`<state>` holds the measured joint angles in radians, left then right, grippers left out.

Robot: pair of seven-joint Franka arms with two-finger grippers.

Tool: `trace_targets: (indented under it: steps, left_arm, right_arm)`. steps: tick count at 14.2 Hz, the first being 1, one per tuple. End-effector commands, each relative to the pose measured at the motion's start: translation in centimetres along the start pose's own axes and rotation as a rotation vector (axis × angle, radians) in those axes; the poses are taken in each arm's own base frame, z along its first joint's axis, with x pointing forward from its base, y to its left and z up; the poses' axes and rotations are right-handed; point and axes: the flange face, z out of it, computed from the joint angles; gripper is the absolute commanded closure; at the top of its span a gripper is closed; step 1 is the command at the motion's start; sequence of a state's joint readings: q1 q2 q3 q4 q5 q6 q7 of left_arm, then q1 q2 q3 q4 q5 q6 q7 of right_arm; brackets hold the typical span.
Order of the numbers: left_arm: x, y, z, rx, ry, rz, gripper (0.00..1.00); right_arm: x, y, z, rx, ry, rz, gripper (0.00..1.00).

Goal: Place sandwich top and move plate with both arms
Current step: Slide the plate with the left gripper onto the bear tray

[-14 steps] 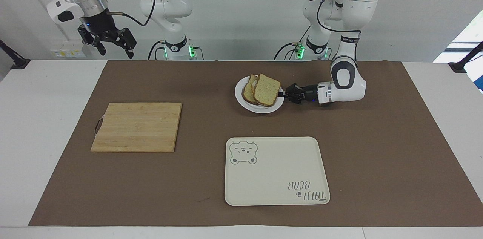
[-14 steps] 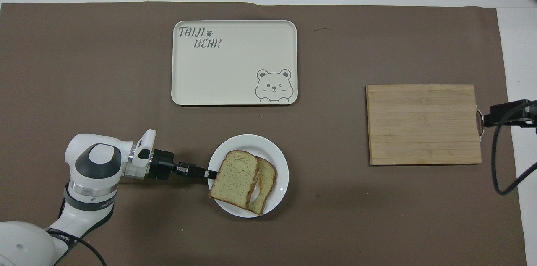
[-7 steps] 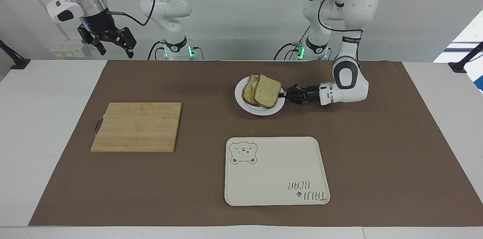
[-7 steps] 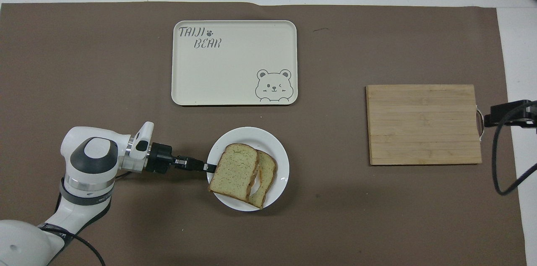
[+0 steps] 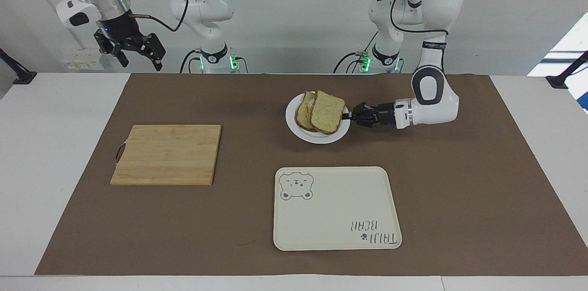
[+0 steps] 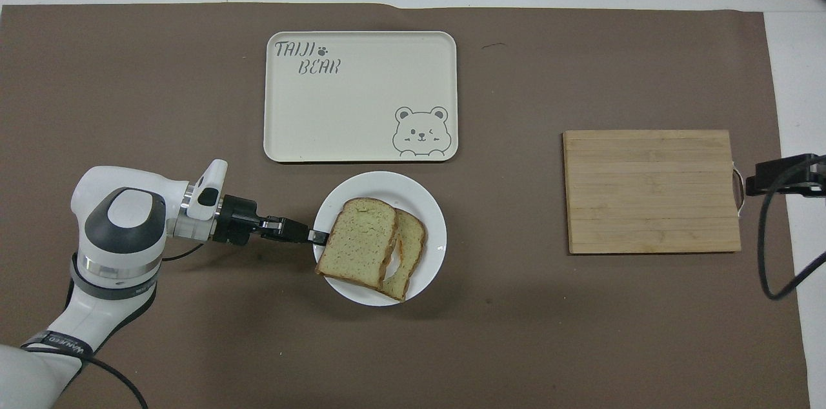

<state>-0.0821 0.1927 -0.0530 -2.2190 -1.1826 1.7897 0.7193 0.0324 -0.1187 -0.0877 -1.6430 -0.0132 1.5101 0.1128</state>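
The small white plate (image 5: 317, 138) is between the robots and the tray, with its edge close to the tray; it also shows in the overhead view (image 6: 387, 184). The sandwich top (image 5: 327, 111) lies on it, askew over a lower bread slice (image 5: 303, 111) with a bit of white egg showing. In the overhead view the sandwich top (image 6: 356, 242) covers most of the lower slice (image 6: 408, 254). My left gripper (image 5: 350, 116) lies low and level, shut on the plate's rim at the left arm's end (image 6: 316, 237). My right gripper (image 5: 138, 54) waits open, high over the right arm's end.
A cream rectangular tray (image 5: 335, 217) with a bear drawing lies farther from the robots than the plate (image 6: 361, 112). A wooden cutting board (image 5: 167, 154) lies toward the right arm's end (image 6: 652, 191). A brown mat covers the table.
My left gripper has carried the plate and sandwich away from the robots, toward the tray. The right arm has barely moved.
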Motion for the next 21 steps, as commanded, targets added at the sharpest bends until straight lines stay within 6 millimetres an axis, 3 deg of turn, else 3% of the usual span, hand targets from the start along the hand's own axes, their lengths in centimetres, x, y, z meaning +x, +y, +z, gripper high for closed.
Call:
trace_targets:
  steps: [1,7,11,21]
  left_arm:
    - [1.4,1.8,-2.3,-0.015,-0.017,-0.007,1.0]
    - [6.0,3.1,-6.1,0.011,-0.037,-0.032,1.0]
    - [7.6,3.5,-7.8,0.002,-0.039,-0.044,1.0]
    - [14.7,6.3,-10.6,0.011,-0.031,-0.049,1.0]
  right_arm:
    - [-0.6,0.5,-0.2,0.004,0.001,-0.041,0.0]
    - [-0.6,0.5,-0.2,0.006,0.0,-0.054,0.0]
    - [-0.6,0.5,-0.2,0.006,0.0,-0.055,0.0]
    - [-0.6,0.6,-0.1,0.006,-0.002,-0.054,0.0]
